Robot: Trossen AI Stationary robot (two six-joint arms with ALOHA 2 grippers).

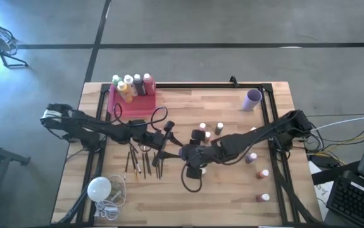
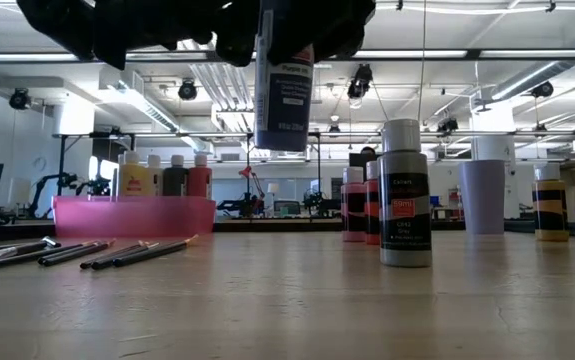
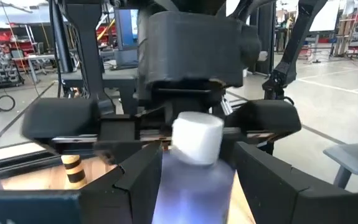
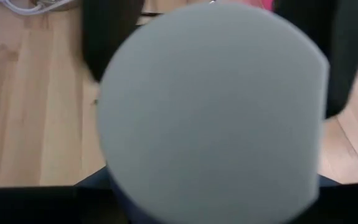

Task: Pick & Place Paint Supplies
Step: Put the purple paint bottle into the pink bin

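A dark purple paint bottle (image 2: pixel 284 90) with a white cap (image 3: pixel 197 137) hangs upright above the table's middle. My right gripper (image 1: pixel 191 154) is shut on it, reaching in from the table's right. My left gripper (image 1: pixel 169 142) comes level from the left and is open, its fingers (image 3: pixel 129 183) standing close on either side of the bottle's body (image 3: pixel 194 196). Several black-handled paintbrushes (image 1: pixel 140 161) lie flat on the wood below the left arm. More white-capped bottles (image 1: pixel 218 128) stand upright to the right of the middle. My right gripper holds the purple bottle by its upper part, slanting down from the table's right. The white cap (image 4: pixel 210 112) fills the right wrist view and hides the place of contact. The bottle hangs upright, its base (image 2: pixel 284 145) well clear of the table.
A pink tray (image 1: pixel 113 104) with several bottles stands at the far left. A purple cup (image 1: pixel 252 99) stands far right, and a white bulb with a cord (image 1: pixel 99 188) lies near left. A grey bottle (image 2: pixel 405 195) stands close to the low camera. Black frame rails (image 1: pixel 276 158) border the table.
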